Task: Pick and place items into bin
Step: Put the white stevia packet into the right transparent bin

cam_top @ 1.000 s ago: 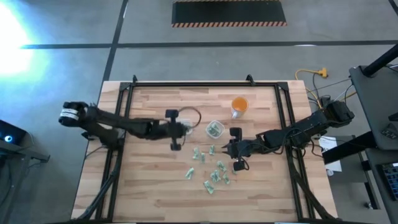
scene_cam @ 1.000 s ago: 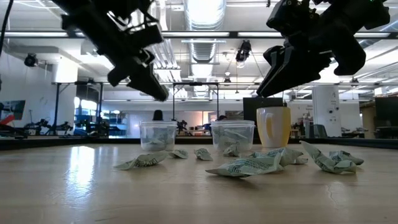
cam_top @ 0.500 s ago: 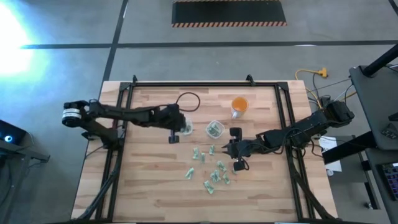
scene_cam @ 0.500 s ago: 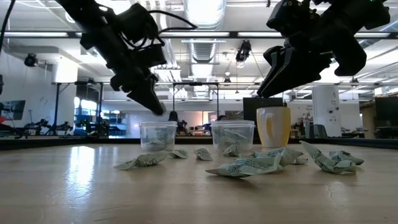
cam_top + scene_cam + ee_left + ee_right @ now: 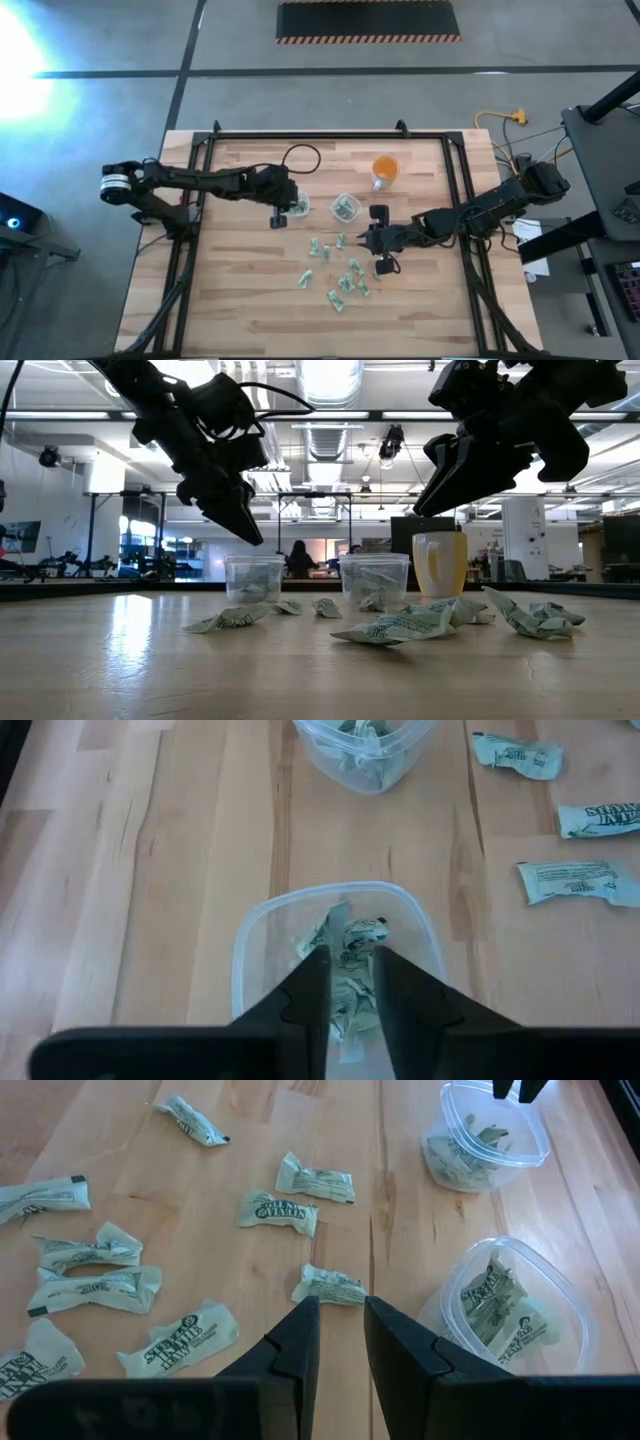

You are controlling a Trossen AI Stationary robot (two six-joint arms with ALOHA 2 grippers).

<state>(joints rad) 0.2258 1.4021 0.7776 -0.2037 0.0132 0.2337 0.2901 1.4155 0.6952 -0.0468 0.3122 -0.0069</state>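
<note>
Hovering slightly parted and empty, left tool overhangs cup; packet print unreadable.

Pale green-and-white wrappers with seemingly dark print, orange cup, light wood table.

place: lab hall | signs: ceiling ducts — concrete floor — hazard-striped mat

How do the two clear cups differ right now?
Position: the left cup sits directly under the left gripper; the right cup has no gripper over it, and the right gripper hovers beside it over the loose packets. Neighbours: the right cup stands nearer the orange cup, the left farther. Both are clear, upright, lidless and hold a few packets.
</note>
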